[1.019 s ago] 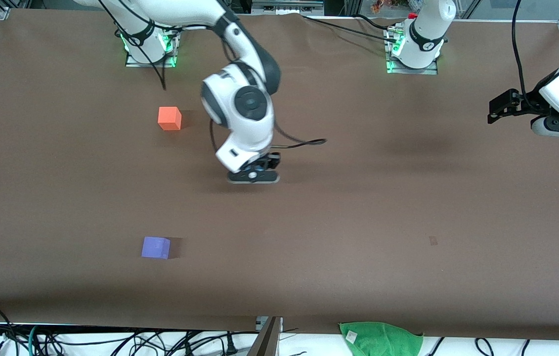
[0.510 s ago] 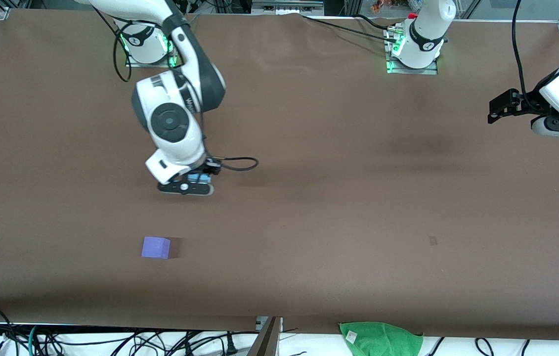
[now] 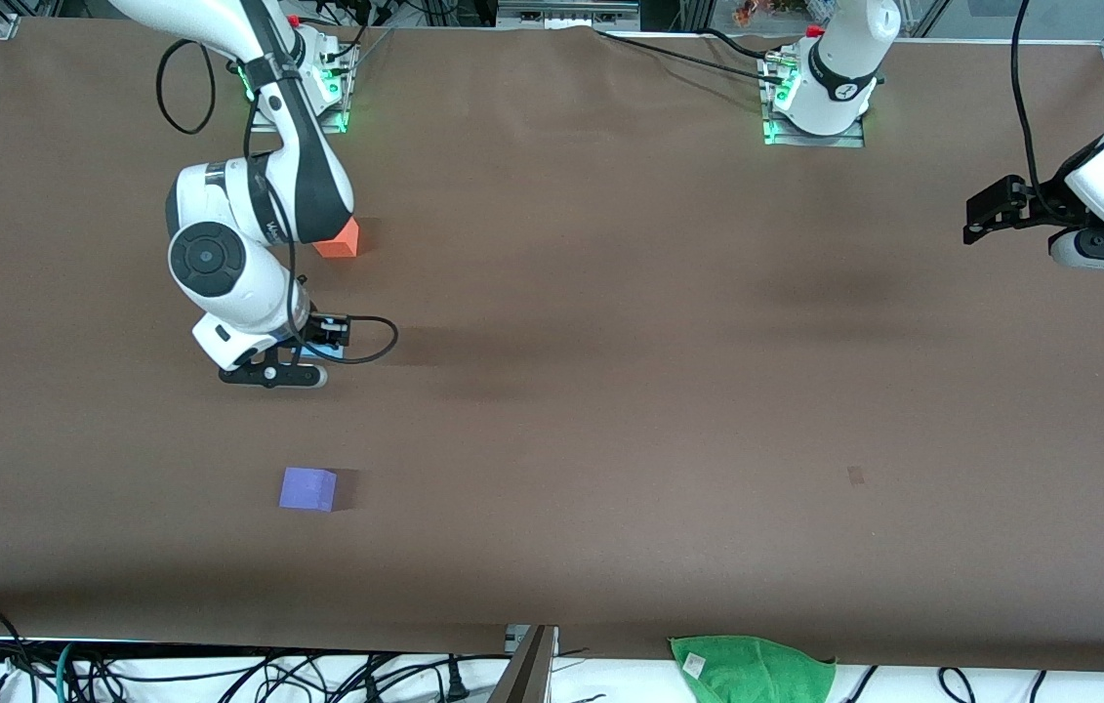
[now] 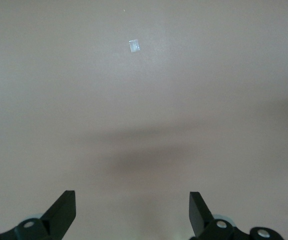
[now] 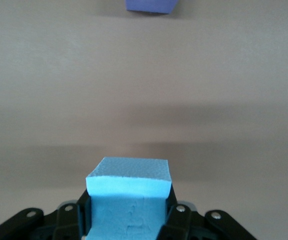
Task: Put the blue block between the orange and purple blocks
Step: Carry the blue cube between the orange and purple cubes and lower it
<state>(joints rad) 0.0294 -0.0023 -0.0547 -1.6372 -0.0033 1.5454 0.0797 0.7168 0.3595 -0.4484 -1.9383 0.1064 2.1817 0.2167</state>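
Note:
My right gripper [image 3: 307, 348] is shut on the light sky-blue block [image 5: 129, 197] and holds it over the table, between the orange block [image 3: 347, 239] and the purple block [image 3: 307, 488]. The right arm hides part of the orange block. The purple block also shows at the edge of the right wrist view [image 5: 150, 5], ahead of the held block. My left gripper [image 3: 973, 221] waits open and empty over the left arm's end of the table; its fingers [image 4: 64, 212] stand wide apart over bare table.
A green cloth [image 3: 752, 669] lies off the table's edge nearest the front camera. A small pale mark [image 3: 855, 475] is on the brown table [image 3: 610, 410] and also shows in the left wrist view [image 4: 134, 46]. Cables run along that same edge.
My right arm has swung with the blue block from the table's middle toward its own end, to between the orange and purple blocks. The left arm has not moved.

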